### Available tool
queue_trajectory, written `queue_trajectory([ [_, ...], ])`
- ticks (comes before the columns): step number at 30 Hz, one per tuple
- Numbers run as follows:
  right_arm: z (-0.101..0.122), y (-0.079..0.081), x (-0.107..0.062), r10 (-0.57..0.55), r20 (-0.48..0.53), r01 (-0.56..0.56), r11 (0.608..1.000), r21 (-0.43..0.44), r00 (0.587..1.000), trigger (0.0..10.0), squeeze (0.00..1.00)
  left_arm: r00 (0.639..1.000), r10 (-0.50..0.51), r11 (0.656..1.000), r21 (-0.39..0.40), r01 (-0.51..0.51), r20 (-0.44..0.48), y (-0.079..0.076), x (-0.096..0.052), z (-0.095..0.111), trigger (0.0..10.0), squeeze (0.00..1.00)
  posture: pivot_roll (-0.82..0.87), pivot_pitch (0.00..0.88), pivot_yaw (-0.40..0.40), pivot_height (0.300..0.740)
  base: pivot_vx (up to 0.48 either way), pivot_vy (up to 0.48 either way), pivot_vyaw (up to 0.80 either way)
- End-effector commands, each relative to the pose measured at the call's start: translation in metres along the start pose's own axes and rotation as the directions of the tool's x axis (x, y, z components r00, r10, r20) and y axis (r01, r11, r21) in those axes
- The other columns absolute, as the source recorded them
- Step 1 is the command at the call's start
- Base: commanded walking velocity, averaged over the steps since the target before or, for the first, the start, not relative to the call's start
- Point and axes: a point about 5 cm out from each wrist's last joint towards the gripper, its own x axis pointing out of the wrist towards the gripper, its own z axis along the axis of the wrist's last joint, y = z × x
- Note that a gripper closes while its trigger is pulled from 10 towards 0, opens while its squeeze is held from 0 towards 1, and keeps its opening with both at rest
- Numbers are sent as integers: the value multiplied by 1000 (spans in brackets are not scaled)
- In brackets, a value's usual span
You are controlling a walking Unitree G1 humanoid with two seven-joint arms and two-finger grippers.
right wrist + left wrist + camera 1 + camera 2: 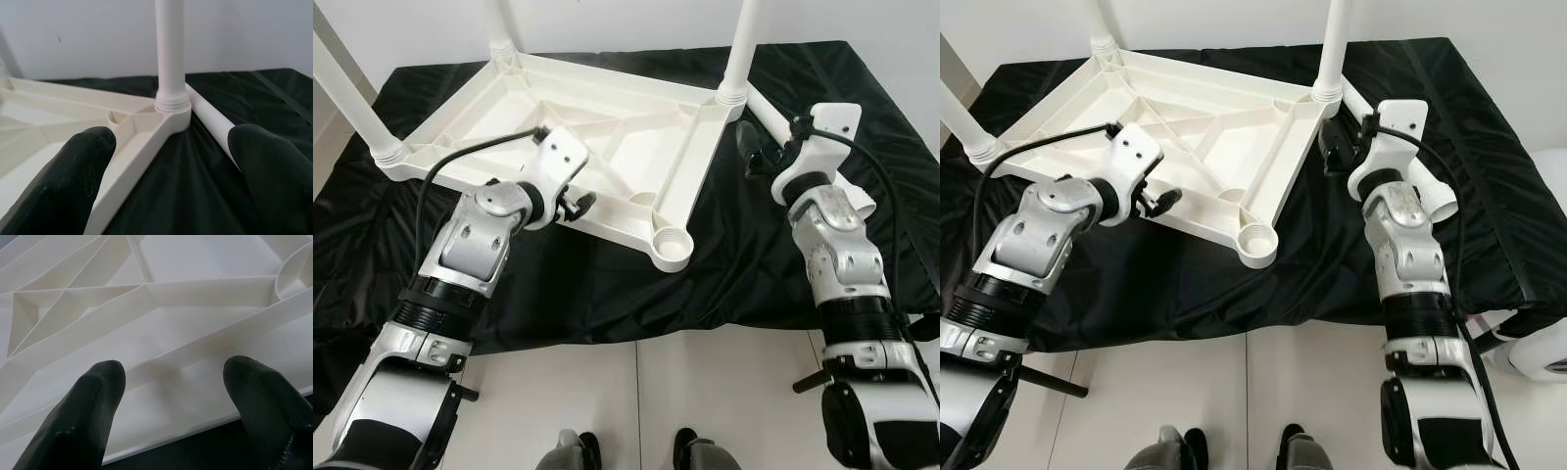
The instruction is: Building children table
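A white plastic table top [607,127] lies upside down on a black cloth. Three white legs stand screwed into its corners: far left [347,93], back [499,29] and right [744,44]. The near corner socket [674,243] holds nothing. A loose white leg [210,115] lies on the cloth beside the right corner. My left gripper [171,382] is open over the table top's near-left rim, its fingers [83,416] spread along a rib. My right gripper [171,152] is open just short of the right corner leg [171,54], with the loose leg by its outer finger.
The black cloth [607,294] covers a raised table whose front edge is well above a pale tiled floor [705,392]. A white wall stands close behind. My feet [690,452] are at the table's front edge. A white rounded object [1538,352] sits on the floor at the right.
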Motion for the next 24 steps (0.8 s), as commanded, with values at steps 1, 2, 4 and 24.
queue_trajectory([
  [1,-3,3,1,0,0,0,1000,-7,1000,10000,0,997,67,998,18,-67,-30,4,-1,-9,10000,0,-11,226,56,740,0,0,0],
  [2,-3,4,4,-5,-7,5,1000,-9,1000,10000,0,997,70,997,30,-69,-35,4,0,-11,10000,0,-12,240,55,740,0,0,0],
  [4,-6,5,10,-33,-24,32,999,-30,999,10000,0,996,73,997,38,-72,-49,6,0,-15,10000,0,-11,256,55,740,0,0,0],
  [24,-43,8,24,-140,-184,125,988,-88,973,10000,0,992,99,994,50,-96,-83,13,-6,-16,10000,0,21,363,58,740,0,0,0],
])
